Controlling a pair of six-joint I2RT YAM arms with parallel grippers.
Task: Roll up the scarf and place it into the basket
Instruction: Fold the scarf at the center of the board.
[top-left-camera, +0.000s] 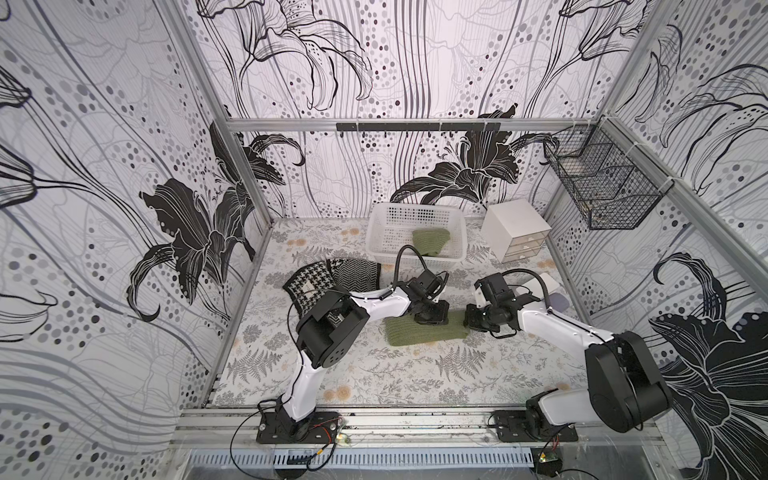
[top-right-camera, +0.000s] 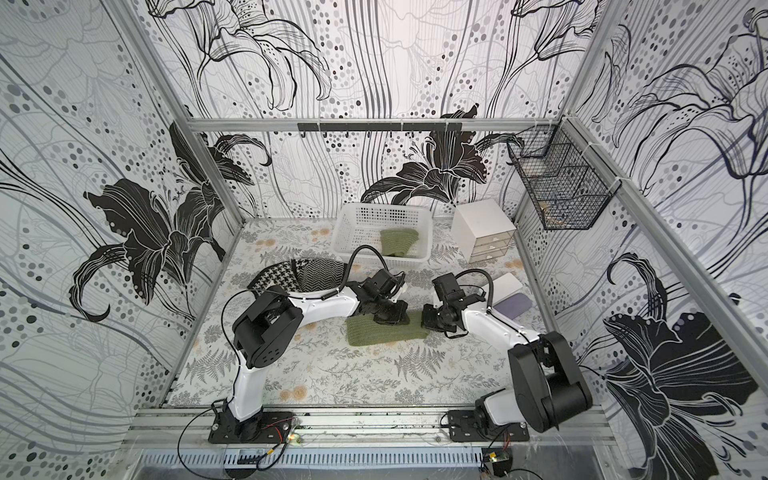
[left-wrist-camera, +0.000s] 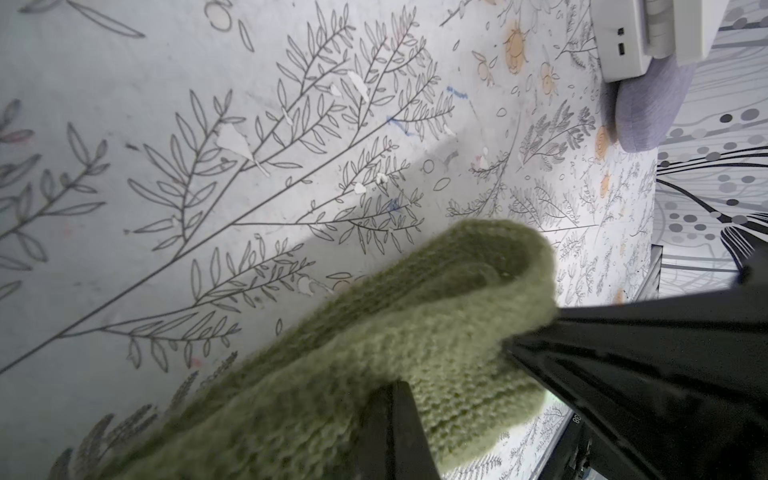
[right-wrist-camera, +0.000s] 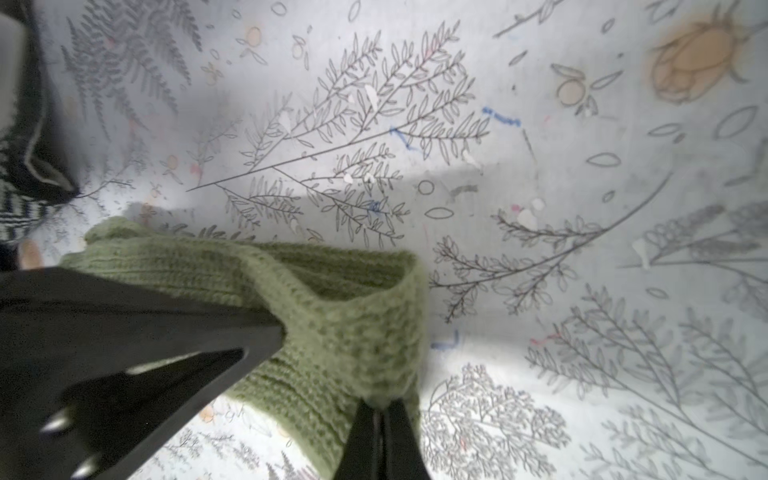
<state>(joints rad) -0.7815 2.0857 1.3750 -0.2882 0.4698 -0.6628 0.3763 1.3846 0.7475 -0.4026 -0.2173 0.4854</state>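
Both top views look steeply down from high in front over the whole table (top-left-camera: 374, 374); both wrist views sit close above it, sharing the scarf (left-wrist-camera: 332, 353) (right-wrist-camera: 353, 332).

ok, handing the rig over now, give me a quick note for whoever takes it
Left gripper: shut on the green scarf.
Right gripper: shut on the scarf's end, right beside it.
Scarf lies on the table, between the arms and the white basket; another green knit piece is already inside.
Done: end pinched and curled up.
Left: roll it up, put it in the basket.
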